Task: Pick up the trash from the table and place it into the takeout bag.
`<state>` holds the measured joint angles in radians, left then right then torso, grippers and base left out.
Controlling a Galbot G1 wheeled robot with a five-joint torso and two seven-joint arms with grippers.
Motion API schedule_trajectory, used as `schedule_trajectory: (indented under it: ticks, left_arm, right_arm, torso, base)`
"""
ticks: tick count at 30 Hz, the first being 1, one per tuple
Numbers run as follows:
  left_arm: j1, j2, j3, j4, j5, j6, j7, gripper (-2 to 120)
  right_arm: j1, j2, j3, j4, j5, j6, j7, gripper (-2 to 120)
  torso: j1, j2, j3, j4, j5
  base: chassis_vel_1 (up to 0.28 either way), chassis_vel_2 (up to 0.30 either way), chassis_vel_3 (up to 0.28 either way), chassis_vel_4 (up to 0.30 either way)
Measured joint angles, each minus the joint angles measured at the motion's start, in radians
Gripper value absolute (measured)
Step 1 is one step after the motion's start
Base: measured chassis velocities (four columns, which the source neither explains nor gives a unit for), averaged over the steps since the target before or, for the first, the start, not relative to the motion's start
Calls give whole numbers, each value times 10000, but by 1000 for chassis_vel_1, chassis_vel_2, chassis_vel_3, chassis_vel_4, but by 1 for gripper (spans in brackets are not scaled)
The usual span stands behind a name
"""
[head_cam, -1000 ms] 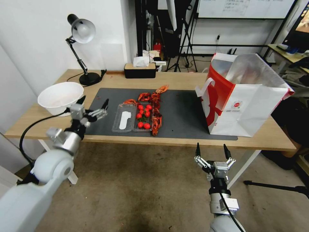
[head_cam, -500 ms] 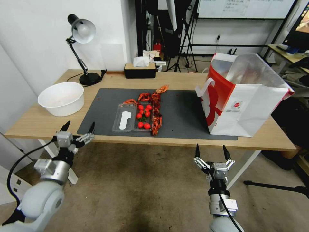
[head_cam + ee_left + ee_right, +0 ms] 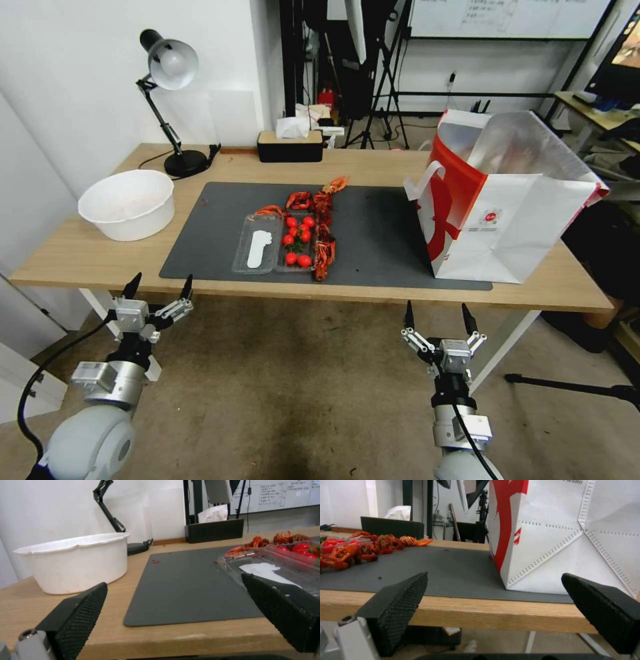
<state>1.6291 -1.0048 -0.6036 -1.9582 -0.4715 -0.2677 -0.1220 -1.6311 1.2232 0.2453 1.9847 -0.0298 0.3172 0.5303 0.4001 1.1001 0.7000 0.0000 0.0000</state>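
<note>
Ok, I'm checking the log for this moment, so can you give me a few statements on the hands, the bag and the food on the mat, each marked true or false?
1. The left hand is open, below the table's front edge. True.
2. The right hand grips the takeout bag. False: it is open, holding nothing, apart from the bag.
3. The takeout bag stands upright on the dark grey mat. True.
4. The clear plastic tray holds the crayfish shells. False: they lie on the mat beside it.
5. The white bowl sits on the mat. False: it sits on bare wood.
</note>
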Motion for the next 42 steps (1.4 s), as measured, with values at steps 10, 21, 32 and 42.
schedule_trajectory:
  ticks: [10, 21, 32, 42]
  left_arm:
    - [63, -29, 121, 175, 125, -243, 32, 100]
    - [40, 12, 96, 187, 169, -306, 37, 100]
    - [35, 26, 78, 180, 172, -306, 39, 100]
    - [34, 31, 77, 176, 172, -305, 39, 100]
  right_arm:
    - [-40, 62, 3, -33, -3, 0, 8, 100]
    - [15, 93, 3, -155, -11, 100, 2, 100]
    - [20, 92, 3, -155, 11, 121, -5, 100]
    - [20, 91, 3, -155, 18, 121, -5, 100]
  torso:
    - [0, -1, 0, 0, 0]
    - [0, -1, 0, 1, 0]
    - [0, -1, 0, 0, 0]
    - [-1, -1, 0, 0, -1]
  base:
    - [0, 0, 0, 0]
    - [0, 0, 0, 0]
    - [0, 0, 0, 0]
    - [0, 0, 0, 0]
